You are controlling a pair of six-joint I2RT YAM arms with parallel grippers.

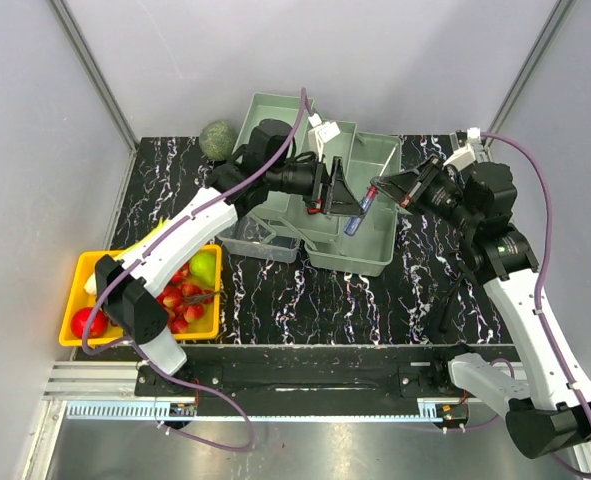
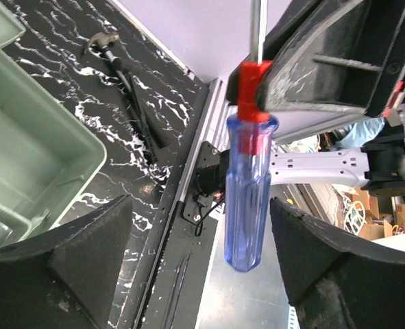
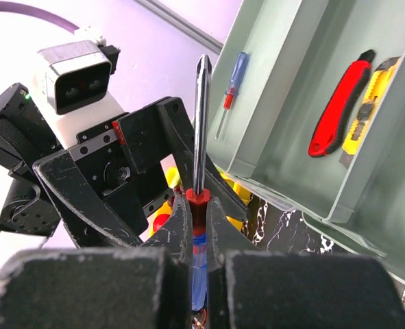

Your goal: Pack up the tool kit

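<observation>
Top external view: the pale green toolbox (image 1: 373, 248) stands open at the far middle of the black marbled table (image 1: 305, 300), its trays folded out. Above its front tray, in the air between the two arms, hangs a screwdriver (image 1: 358, 215) with a clear blue handle and a red collar.

The right gripper (image 1: 380, 190) has it. From the right wrist, the jaws are clenched on the red collar (image 3: 201, 212), and the steel shaft (image 3: 201, 123) points up and away from them. The left gripper (image 1: 330, 190) faces it from the other side. In the left wrist view its jaws are spread wide (image 2: 199, 247), with the blue handle (image 2: 250, 192) hanging between them and touching neither pad.

Just behind the shaft, one toolbox tray (image 3: 284, 137) holds a small blue-handled screwdriver (image 3: 233, 86). A red utility knife (image 3: 339, 103) lies in the next tray, with a yellow utility knife (image 3: 366, 113) right beside that. On the table near the toolbox lies a dark-handled tool that looks like a hammer (image 2: 120, 68).

Well to the left, at the near edge, sits a yellow tray (image 1: 75, 300) of fruit. A green melon (image 1: 217, 140) rests at the far left corner.
</observation>
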